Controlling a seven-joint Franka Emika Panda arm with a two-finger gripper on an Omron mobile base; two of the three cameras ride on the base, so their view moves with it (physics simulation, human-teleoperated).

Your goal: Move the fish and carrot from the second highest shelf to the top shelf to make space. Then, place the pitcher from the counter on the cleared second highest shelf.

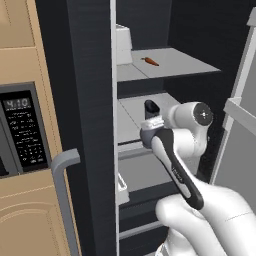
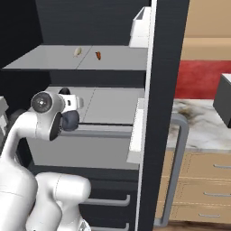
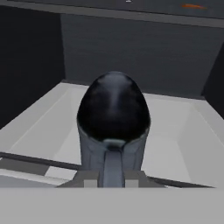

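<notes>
My gripper (image 1: 151, 119) (image 2: 67, 98) is shut on the pitcher (image 3: 113, 116), whose dark, round body sits close in the hand view. Its dark top (image 1: 151, 106) (image 2: 64, 91) pokes up above the hand in both base views. The pitcher is over the front part of the second highest shelf (image 1: 131, 112) (image 2: 113, 103) (image 3: 179, 135), just behind its front rail; I cannot tell whether it rests on the slab. On the top shelf (image 1: 180, 62) (image 2: 49, 58) lie the carrot (image 1: 150, 61) (image 2: 98, 55) (image 3: 192, 6) and, left of it, the pale fish (image 2: 77, 51).
A white box (image 1: 123, 45) (image 2: 142, 27) is fixed to the inner side of the open fridge door. The dark fridge door with its grey handle (image 1: 62, 190) (image 2: 176, 171) flanks the opening. A microwave panel (image 1: 22, 130) is further left, and a marbled counter (image 2: 198, 126) over drawers lies to the right.
</notes>
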